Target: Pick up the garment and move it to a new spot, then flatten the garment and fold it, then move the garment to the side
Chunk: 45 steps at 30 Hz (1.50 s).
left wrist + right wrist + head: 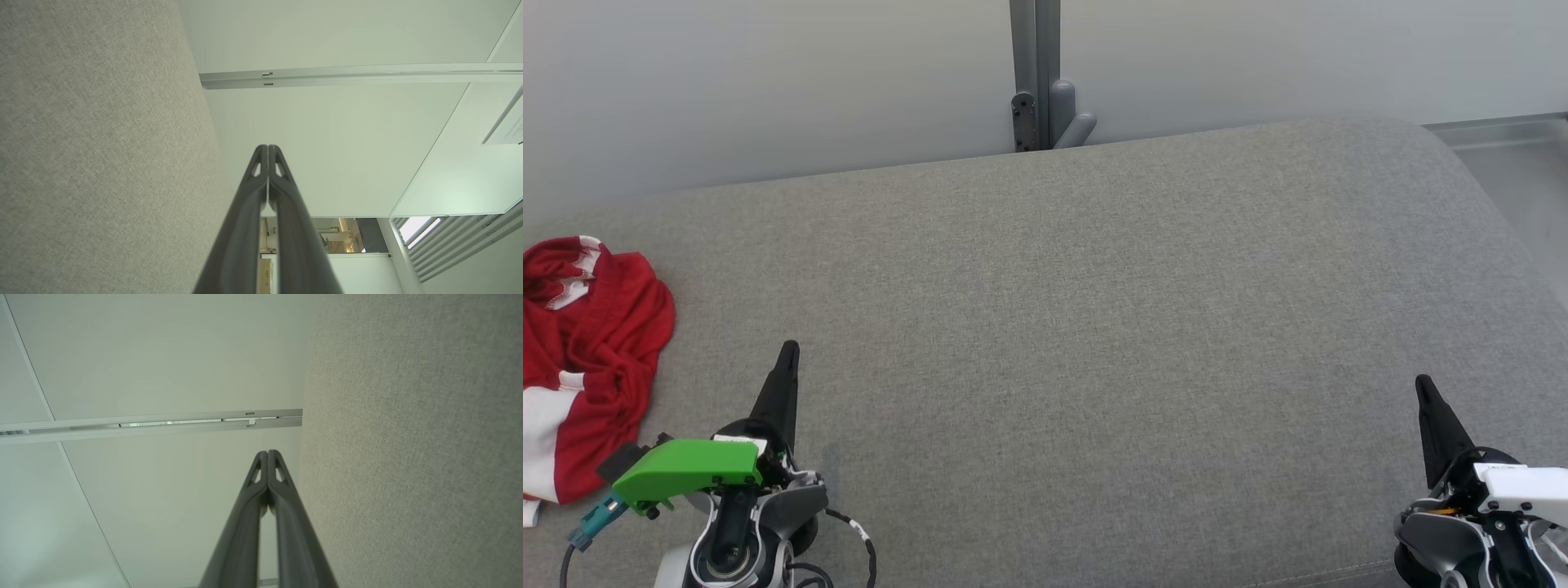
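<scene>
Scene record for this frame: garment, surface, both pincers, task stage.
garment: red and white, crumpled, at the head view's left edge, partly cut off
surface: grey fabric cushion
left pincer: shut, empty, tip beside the garment and apart from it
right pincer: shut, empty, lower right, far from the garment
stage: garment not yet picked up

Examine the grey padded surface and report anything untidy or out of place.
The red and white garment lies crumpled in a heap at the left edge of the grey surface, not spread flat. Nothing else looks odd.
</scene>
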Tool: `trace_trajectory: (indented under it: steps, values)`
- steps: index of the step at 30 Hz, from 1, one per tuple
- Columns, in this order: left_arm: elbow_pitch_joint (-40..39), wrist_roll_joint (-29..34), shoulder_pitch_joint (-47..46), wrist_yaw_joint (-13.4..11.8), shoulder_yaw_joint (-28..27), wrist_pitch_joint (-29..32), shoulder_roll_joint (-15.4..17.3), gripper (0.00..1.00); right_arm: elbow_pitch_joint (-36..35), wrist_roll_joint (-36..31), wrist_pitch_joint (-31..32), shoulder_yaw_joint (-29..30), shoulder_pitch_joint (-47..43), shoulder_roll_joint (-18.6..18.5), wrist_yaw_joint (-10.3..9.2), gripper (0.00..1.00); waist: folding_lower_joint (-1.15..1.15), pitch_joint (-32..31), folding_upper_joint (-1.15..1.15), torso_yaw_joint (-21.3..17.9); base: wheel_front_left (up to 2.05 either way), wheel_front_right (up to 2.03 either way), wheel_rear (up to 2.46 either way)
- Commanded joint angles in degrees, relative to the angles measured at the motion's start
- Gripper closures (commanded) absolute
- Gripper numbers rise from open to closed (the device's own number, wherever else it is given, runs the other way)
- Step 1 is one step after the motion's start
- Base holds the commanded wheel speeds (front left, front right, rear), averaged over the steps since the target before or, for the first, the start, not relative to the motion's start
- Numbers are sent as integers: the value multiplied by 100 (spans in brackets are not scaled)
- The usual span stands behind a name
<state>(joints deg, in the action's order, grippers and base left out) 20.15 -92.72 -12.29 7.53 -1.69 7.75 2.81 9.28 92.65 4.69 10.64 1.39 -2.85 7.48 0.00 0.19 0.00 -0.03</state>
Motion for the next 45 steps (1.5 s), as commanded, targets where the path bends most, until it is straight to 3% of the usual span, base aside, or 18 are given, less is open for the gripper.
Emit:
trace_trajectory:
  steps: [1,9,10,24,30,45]
  values:
    - [-12,21,-68,-2,-6,-2,39,100,11,-13,-9,6,10,-17,6,100,0,0,0,0,0,0,0]
    - [-12,21,-68,-2,-6,-3,39,100,11,-12,-9,6,10,-17,6,100,0,0,0,0,0,0,0]
    - [0,0,0,0,0,-1,0,0,0,0,-1,0,0,0,0,0,0,0,0,0,0,0,0]
    - [-166,217,314,-17,203,-360,-14,0,-54,-422,-312,-157,-214,26,-1,0,0,-5,0,-5,0,0,0]
    - [-299,635,420,-68,294,-554,-6,0,-228,-1252,-479,-208,-283,21,0,0,0,-12,0,-10,0,0,0]
    - [-320,2357,552,-335,594,-899,227,0,-537,-3485,-777,-404,-346,-3,0,0,0,-16,0,-2,0,0,0]
